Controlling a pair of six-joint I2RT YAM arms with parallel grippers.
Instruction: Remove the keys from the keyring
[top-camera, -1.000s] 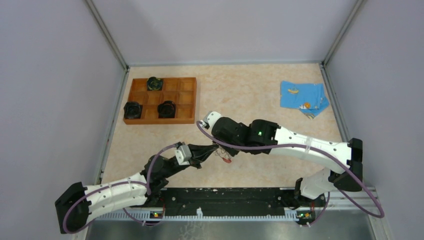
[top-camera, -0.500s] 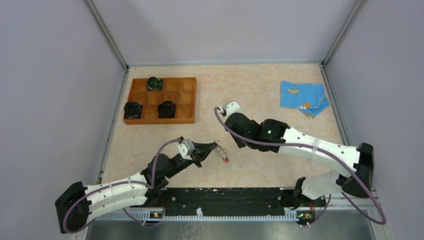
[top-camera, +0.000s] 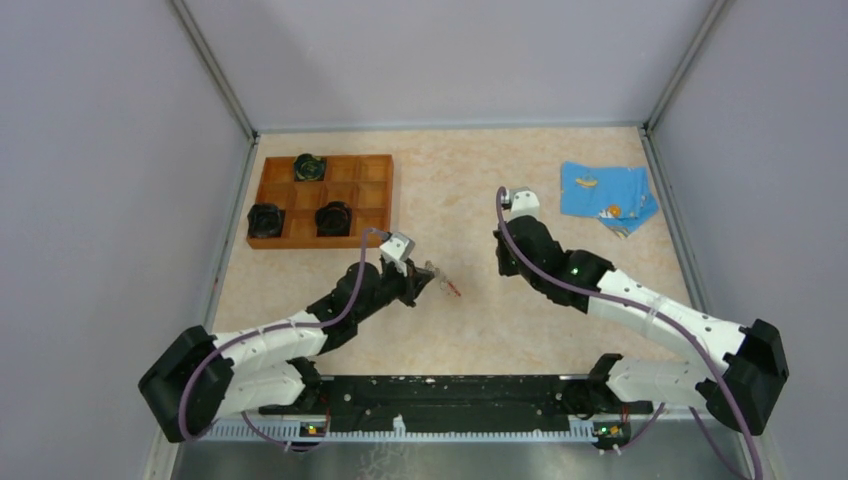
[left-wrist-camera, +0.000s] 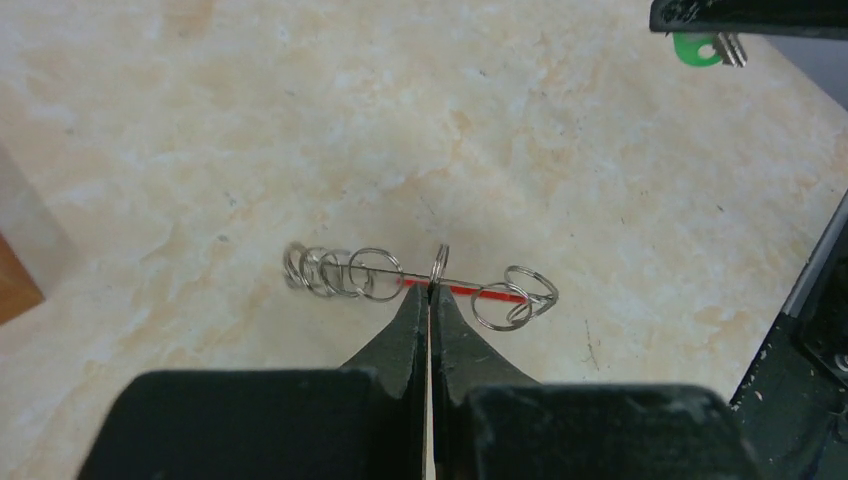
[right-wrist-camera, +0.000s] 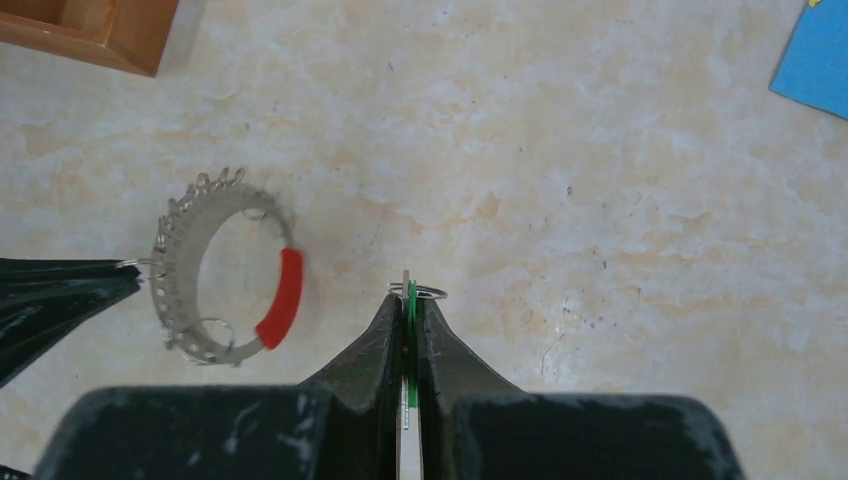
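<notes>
The keyring (top-camera: 447, 284), a thin grey ring with a red section and several small split rings, hangs from my left gripper (top-camera: 430, 278), just above the table. In the left wrist view it is edge-on (left-wrist-camera: 470, 290), with my left gripper (left-wrist-camera: 430, 293) shut on it opposite the red section. My right gripper (top-camera: 507, 266) is to its right, apart from it. In the right wrist view my right gripper (right-wrist-camera: 408, 295) is shut on a green-headed key (right-wrist-camera: 411, 300) with a small split ring. The keyring (right-wrist-camera: 285, 295) is on the left there. The key also shows in the left wrist view (left-wrist-camera: 697, 48).
A wooden compartment tray (top-camera: 375, 200) holding three black pucks (top-camera: 332, 218) stands at the back left. A blue patterned cloth (top-camera: 605, 195) lies at the back right. A black rail (top-camera: 460, 400) runs along the near edge. Grey walls enclose the table.
My right gripper has pulled away to the right and back with the green key, now apart from the ring. My left gripper has carried the keyring further from the near edge.
</notes>
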